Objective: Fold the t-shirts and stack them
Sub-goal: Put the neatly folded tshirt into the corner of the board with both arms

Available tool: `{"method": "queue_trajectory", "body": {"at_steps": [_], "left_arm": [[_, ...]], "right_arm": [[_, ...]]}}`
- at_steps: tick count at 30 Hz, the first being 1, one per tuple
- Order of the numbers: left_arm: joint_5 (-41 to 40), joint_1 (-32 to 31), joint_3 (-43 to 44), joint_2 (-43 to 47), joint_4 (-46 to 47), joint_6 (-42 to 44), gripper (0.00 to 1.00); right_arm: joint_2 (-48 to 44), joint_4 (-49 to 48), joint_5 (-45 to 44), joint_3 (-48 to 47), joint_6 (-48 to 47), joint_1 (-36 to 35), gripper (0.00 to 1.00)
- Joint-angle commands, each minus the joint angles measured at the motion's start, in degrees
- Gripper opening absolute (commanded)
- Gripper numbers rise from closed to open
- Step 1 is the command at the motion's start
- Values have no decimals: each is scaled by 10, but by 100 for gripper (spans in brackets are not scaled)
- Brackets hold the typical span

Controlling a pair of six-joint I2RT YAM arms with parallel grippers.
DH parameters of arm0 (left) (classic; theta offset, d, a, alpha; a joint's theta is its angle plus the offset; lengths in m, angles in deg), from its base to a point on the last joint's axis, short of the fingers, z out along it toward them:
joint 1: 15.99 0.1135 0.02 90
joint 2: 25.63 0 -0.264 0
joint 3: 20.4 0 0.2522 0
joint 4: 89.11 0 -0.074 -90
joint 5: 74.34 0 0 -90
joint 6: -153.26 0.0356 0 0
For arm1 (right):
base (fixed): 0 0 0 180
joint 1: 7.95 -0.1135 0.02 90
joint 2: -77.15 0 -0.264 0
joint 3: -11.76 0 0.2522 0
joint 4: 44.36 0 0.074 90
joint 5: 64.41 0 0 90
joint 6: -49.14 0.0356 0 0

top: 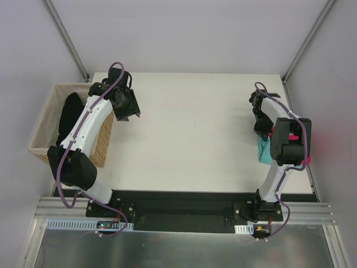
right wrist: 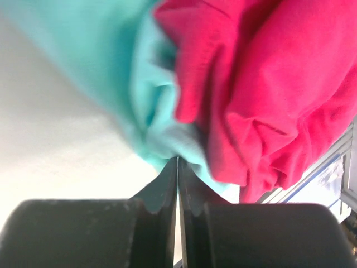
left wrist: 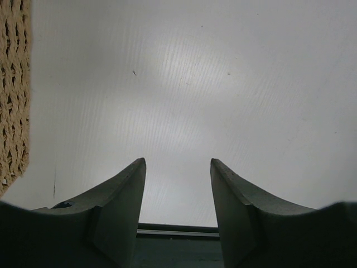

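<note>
Your right gripper (right wrist: 177,159) is pinched shut on a bunched fold of the teal t-shirt (right wrist: 106,61), with the pink t-shirt (right wrist: 268,84) crumpled against it at the right edge of the tabletop (top: 189,128). Your left gripper (left wrist: 177,163) hangs half open, holding nothing, above the tabletop beside the wicker basket (left wrist: 14,95)

From above, the right arm (top: 289,142) hides most of the teal shirt (top: 264,152) and pink shirt (top: 274,134), leaving slivers. At the right wrist both run off the frame, the teal one blurred. The left arm (top: 92,123) covers part of a dark thing (top: 70,114) in the basket (top: 44,124).
</note>
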State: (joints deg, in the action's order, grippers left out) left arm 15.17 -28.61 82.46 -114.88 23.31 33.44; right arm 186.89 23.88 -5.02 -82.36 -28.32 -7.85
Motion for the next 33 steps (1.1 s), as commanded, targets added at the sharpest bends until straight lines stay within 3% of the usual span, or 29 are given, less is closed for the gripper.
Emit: {"method": "queue_trajectory", "body": {"at_steps": [1, 6, 7, 8, 16, 19, 26, 28, 33], "left_arm": [[-7, 7, -7, 7, 5, -9, 50], [-16, 7, -16, 16, 5, -12, 50], [-19, 7, -17, 15, 5, -12, 50], [-19, 7, -17, 15, 5, -12, 50], [-25, 7, -3, 23, 5, -2, 49], [-39, 7, -2, 37, 6, 5, 46], [-57, 7, 2, 55, 6, 17, 52], [-63, 7, 4, 62, 6, 20, 57], [-88, 7, 14, 85, 6, 35, 63]], "right_arm": [[17, 33, 8, -52, -2, -36, 8], [36, 48, 17, -91, -1, -65, 17], [48, 66, 26, -126, 6, -95, 29], [50, 70, 27, -146, 6, -102, 31], [47, 91, 36, -241, 0, -171, 36], [17, 64, 43, -241, -8, -181, 36], [-70, -4, 78, -231, -33, -192, 38], [-111, -53, 91, -201, -58, -196, 48], [-172, -115, 130, -165, -93, -200, 57]]}}
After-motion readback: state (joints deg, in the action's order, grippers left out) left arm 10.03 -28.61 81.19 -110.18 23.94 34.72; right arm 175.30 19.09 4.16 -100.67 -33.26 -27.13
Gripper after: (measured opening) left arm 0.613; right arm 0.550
